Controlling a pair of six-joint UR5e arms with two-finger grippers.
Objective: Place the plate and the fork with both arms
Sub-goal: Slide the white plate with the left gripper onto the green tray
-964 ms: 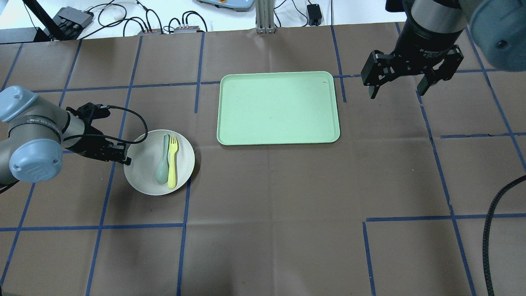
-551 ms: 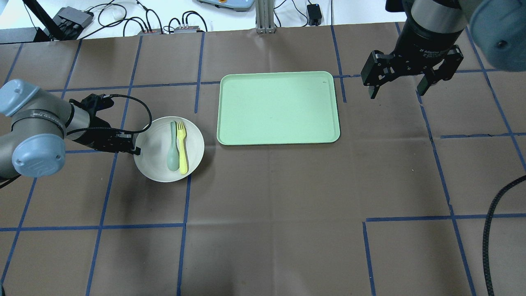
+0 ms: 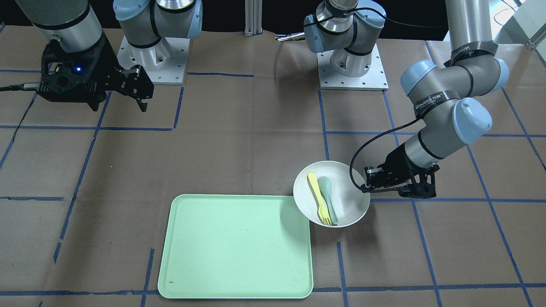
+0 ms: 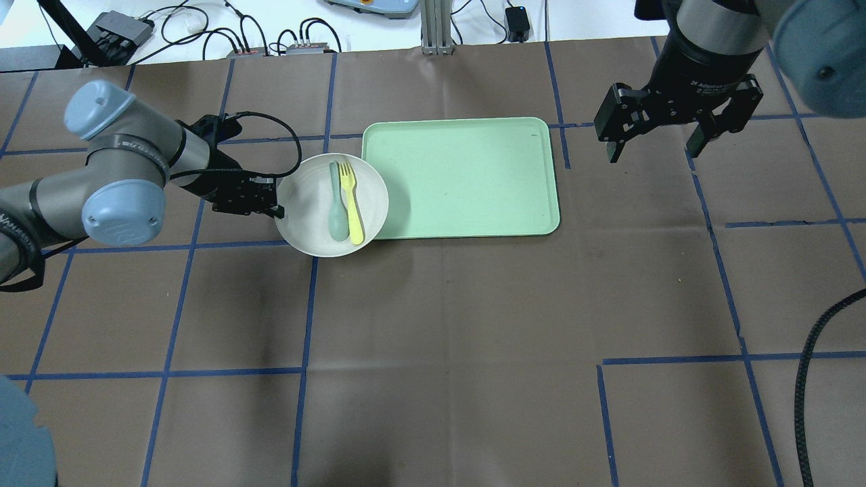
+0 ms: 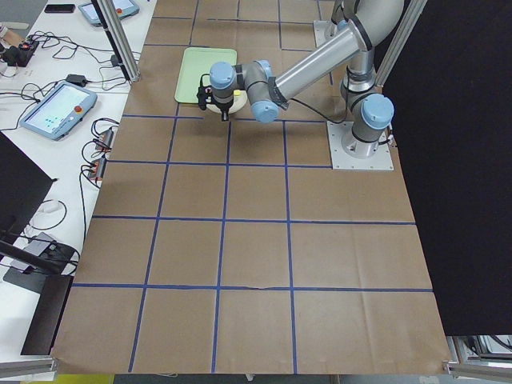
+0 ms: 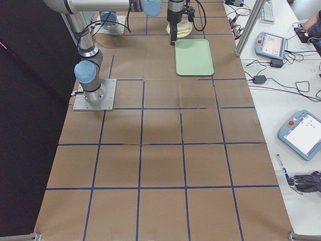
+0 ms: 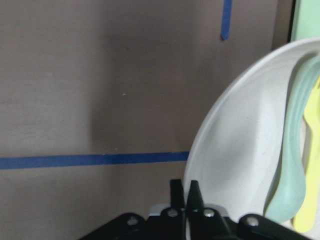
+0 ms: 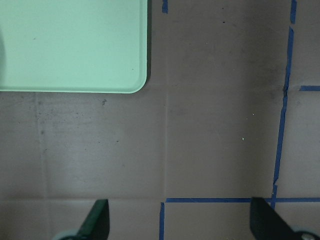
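— How is the plate [image 4: 304, 210] seen?

— It is seen as round, off-white and shallow, with a raised rim. The pale-yellow fork [image 4: 352, 203] is laid in it, tines to 12 o'clock in the overhead view. A grey-green spoon [image 4: 335, 203] is laid just beside the fork, at its 9 o'clock side.

— And where is the plate placed?

— At the 9 o'clock edge of the light-green tray [image 4: 460, 179]. The plate's rim at 3 o'clock is seen over that edge. Whether the tray is touched cannot be told.

— What is noticed about the surface?

— The table is covered with brown paper [image 4: 440, 338], which is divided into squares by blue tape [image 4: 230, 371]. Cables [image 4: 203, 27] are seen on a white bench at 12 o'clock.

— How are the arms held?

— The left gripper [image 4: 277, 211] is brought in low from 9 o'clock and is pointed mostly down, at a slight tilt. Its fingers [image 7: 192, 192] are pressed together on the plate's rim. The right gripper [image 4: 654, 154] is held above the paper at about 2 o'clock of the tray and is pointed down. Its jaws are spread wide, and nothing is held between them.
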